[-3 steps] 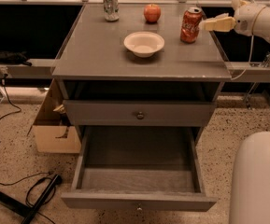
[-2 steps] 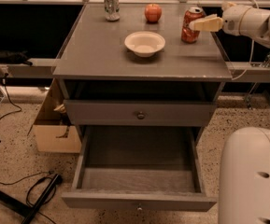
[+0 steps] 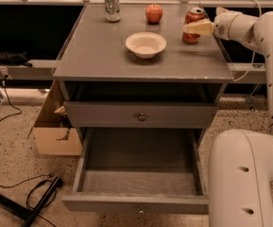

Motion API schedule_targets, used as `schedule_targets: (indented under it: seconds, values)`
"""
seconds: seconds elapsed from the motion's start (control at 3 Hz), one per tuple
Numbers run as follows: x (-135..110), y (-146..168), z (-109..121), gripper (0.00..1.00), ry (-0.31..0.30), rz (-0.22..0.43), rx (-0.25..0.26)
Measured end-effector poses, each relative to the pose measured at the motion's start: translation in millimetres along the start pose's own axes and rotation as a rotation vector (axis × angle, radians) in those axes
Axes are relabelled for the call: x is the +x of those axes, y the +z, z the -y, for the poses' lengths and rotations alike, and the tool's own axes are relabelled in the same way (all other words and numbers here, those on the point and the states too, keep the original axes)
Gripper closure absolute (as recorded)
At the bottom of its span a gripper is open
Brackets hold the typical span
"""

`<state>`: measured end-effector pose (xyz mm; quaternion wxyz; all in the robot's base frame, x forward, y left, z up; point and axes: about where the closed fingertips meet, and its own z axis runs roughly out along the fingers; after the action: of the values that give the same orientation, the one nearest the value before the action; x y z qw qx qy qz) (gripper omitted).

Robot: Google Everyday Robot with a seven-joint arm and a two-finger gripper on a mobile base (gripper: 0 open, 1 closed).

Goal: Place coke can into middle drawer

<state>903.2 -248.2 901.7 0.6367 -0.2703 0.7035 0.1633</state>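
Your hand point(image 3: 198, 28) is now right at the coke can point(image 3: 193, 16). A second ago it stands off to the side with a gap between them; now its tip lies across the can's front, about level with the label. The can itself is where it was, upright near the far right corner of the bench point(image 3: 103, 56), so nothing is lifted yet. The hand is still open, not yet clenched on the can, so treat the grasp as not yet made.

For you this means the reach is over and the task stands at the grasp. The middle drawer point(image 3: 136, 203) is already pulled out below the bench with nothing in it. The upper drawer point(image 3: 140, 115) is shut, so no opening step is left. Once the grip is sure, the next move likely calls for a lift clear of the bench top, a carry out past its front edge, and a descent into the open drawer.

The bowl point(image 3: 146, 44) sits toward the bench's middle, well apart from the can, and the apple point(image 3: 154, 13) and the silver-white can point(image 3: 112, 5) stand along the back. A path straight forward on the can's own side should miss all three. The main risk is the can tipping or sliding if the hand pushes before it closes.
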Motion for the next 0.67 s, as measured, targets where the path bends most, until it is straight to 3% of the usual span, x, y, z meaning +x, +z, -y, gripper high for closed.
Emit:
schedule_targets:
  seconds: [0.33,0.67]
  values:
    - [-1,16,-4,0.18,0.006,0.030,-0.001]
    - [-14,31,-20,0.41,0.020,0.071,-0.034]
